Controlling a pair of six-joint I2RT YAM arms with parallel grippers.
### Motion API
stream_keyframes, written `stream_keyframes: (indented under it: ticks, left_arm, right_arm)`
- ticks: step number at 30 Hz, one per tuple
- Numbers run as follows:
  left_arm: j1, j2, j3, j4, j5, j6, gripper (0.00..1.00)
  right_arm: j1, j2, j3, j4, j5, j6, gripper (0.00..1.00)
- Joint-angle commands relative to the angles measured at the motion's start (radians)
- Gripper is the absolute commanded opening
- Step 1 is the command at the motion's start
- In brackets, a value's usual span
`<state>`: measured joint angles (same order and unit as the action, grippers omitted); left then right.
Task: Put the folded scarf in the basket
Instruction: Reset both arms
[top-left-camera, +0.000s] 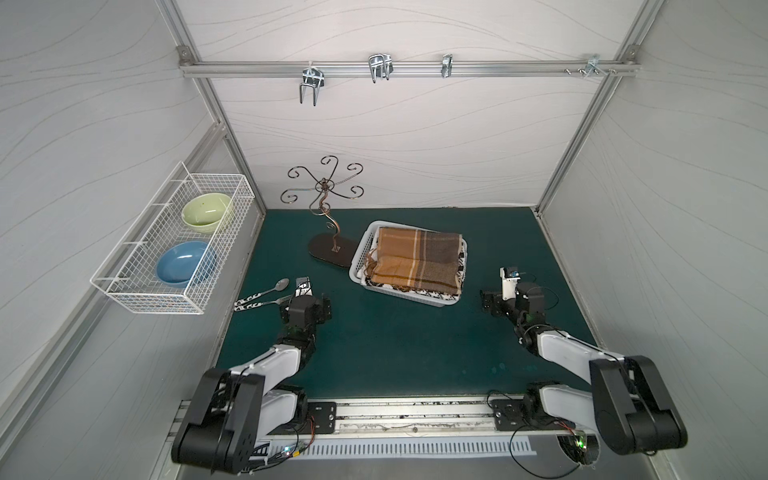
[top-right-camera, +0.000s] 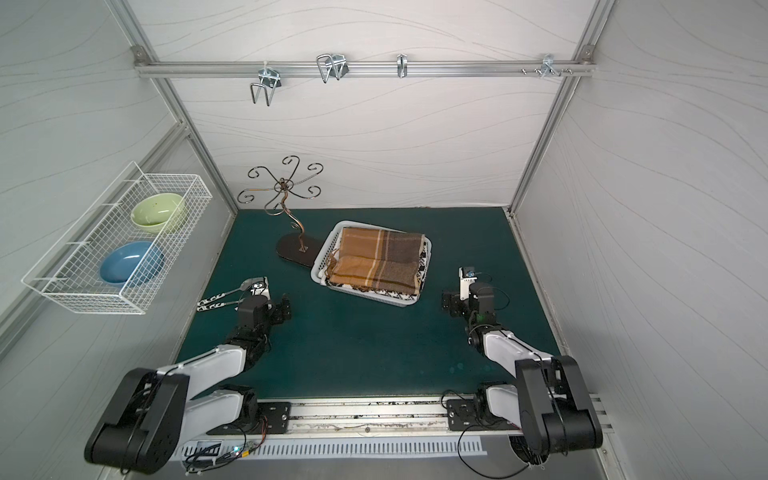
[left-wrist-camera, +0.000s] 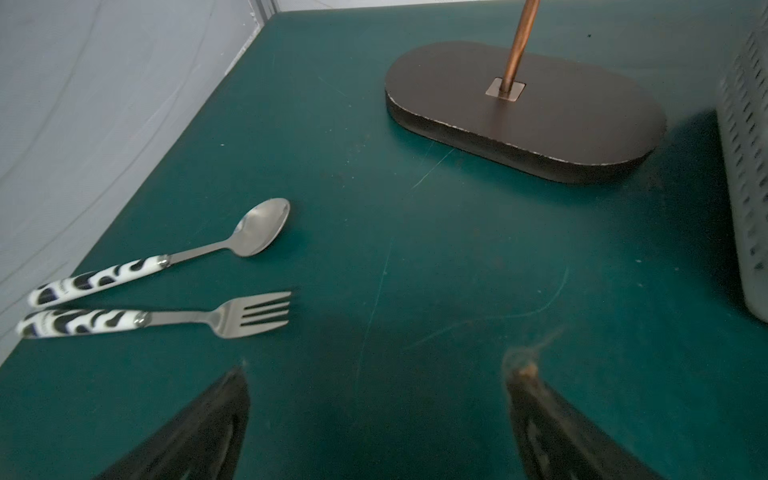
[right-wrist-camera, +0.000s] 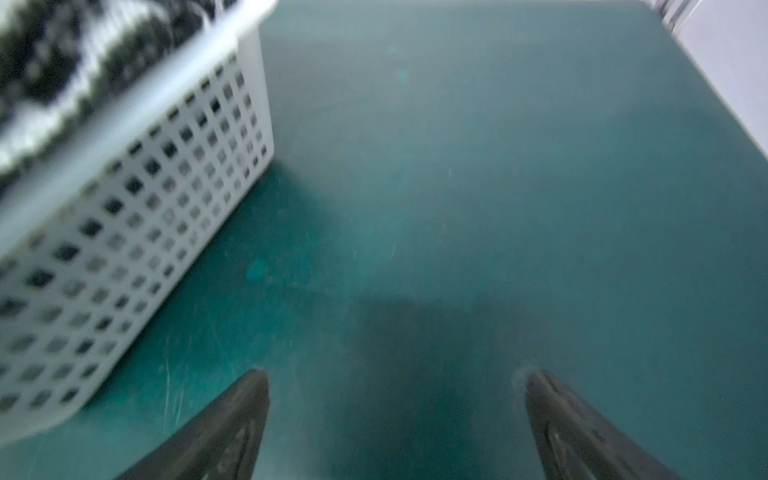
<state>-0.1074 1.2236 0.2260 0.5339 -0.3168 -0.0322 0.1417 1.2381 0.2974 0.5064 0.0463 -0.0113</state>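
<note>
You have the folded brown plaid fabric scarf (top-left-camera: 415, 257) lying in the white perforated rectangular plastic basket (top-left-camera: 358, 259). Your left gripper (left-wrist-camera: 376, 374) and right gripper (right-wrist-camera: 395, 378), spread wide and empty, flank it without touching.

I see a spoon (left-wrist-camera: 259, 228) and fork (left-wrist-camera: 232, 318) lying side by side at the desk's (top-left-camera: 395, 345) left edge. A scrolled metal stand (top-left-camera: 330, 251) is toward the back. The wall rack (top-left-camera: 149, 301) holds a green bowl (top-left-camera: 206, 210) and a blue bowl (top-left-camera: 185, 264).
</note>
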Motion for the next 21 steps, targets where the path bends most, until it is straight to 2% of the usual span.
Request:
stream_keyframes:
  ticks: [1, 3, 7, 10, 12, 13, 15, 17, 21]
  left_arm:
    - [0.044, 0.064, 0.086, 0.211, 0.102, 0.009, 0.99]
    - [0.075, 0.103, 0.094, 0.264, 0.165, -0.004, 0.99]
    - [0.113, 0.144, 0.17, 0.161, 0.189, -0.033, 0.99]
    - [0.137, 0.181, 0.189, 0.163, 0.216, -0.024, 0.99]
    - [0.176, 0.302, 0.123, 0.425, 0.277, -0.043, 0.99]
    - [0.204, 0.341, 0.141, 0.432, 0.305, -0.064, 1.0]
    - [0.196, 0.314, 0.17, 0.321, 0.304, -0.054, 0.99]
    - [0.196, 0.332, 0.164, 0.369, 0.303, -0.052, 0.99]
    - [0.192, 0.321, 0.163, 0.351, 0.303, -0.052, 0.99]
  right_arm:
    - [-0.048, 0.068, 0.025, 0.23, -0.032, -0.006, 0.99]
    - [-0.087, 0.116, 0.042, 0.267, -0.084, 0.02, 0.99]
    - [-0.1, 0.254, 0.09, 0.325, -0.18, 0.006, 0.99]
    - [-0.094, 0.321, 0.136, 0.29, -0.152, 0.009, 0.99]
    - [-0.095, 0.332, 0.149, 0.279, -0.153, 0.008, 0.99]
    - [-0.093, 0.33, 0.157, 0.261, -0.151, 0.005, 0.99]
    - [-0.092, 0.333, 0.158, 0.26, -0.15, 0.004, 0.99]
    - [-0.092, 0.334, 0.159, 0.262, -0.15, 0.002, 0.99]
    - [-0.09, 0.336, 0.16, 0.262, -0.148, 0.003, 0.99]
